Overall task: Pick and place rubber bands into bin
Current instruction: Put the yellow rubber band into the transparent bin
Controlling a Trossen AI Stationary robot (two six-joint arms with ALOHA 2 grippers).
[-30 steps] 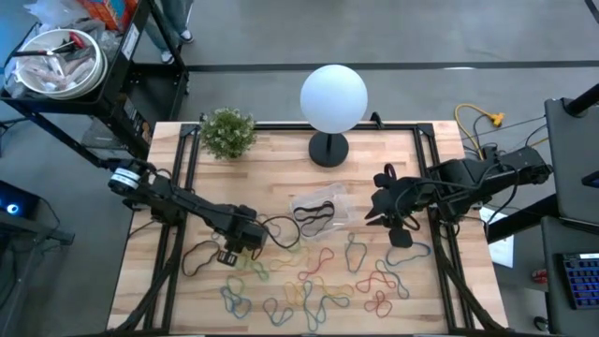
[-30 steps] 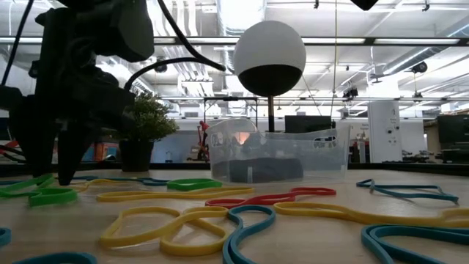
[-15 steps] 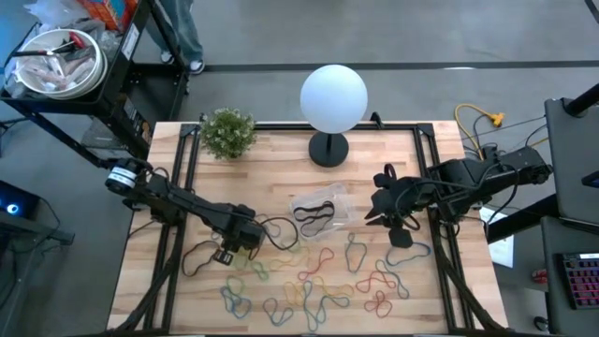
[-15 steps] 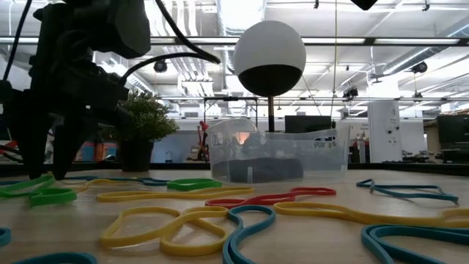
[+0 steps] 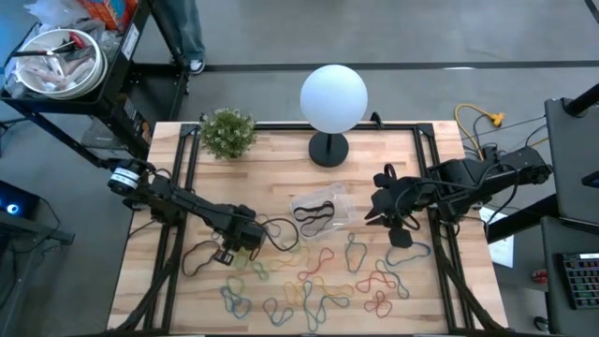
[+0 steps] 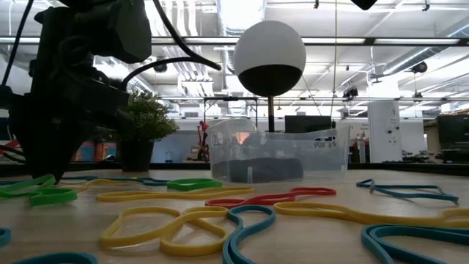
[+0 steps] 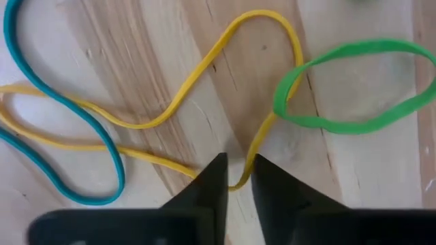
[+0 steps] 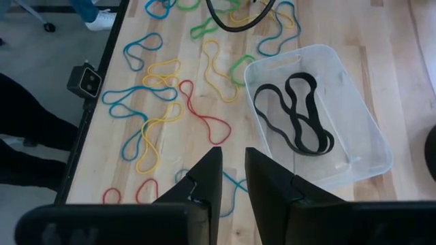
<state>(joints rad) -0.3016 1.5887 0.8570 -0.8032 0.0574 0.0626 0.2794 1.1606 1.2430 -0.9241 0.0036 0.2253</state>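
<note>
The left gripper [image 7: 235, 178] is down at the table [image 5: 281, 150] among the loose rubber bands [image 5: 318, 281]. Its fingers [image 7: 208, 187] are nearly closed, a narrow gap left, with a yellow band [image 7: 204, 64] passing between the tips; whether they actually pinch it cannot be told. A green band [image 7: 354, 85] lies just beside. The right gripper [image 8: 231, 173] hovers near the bin [image 8: 354, 129], fingers slightly apart and empty. The clear bin sits mid-table with black bands [image 8: 296, 112] inside.
</note>
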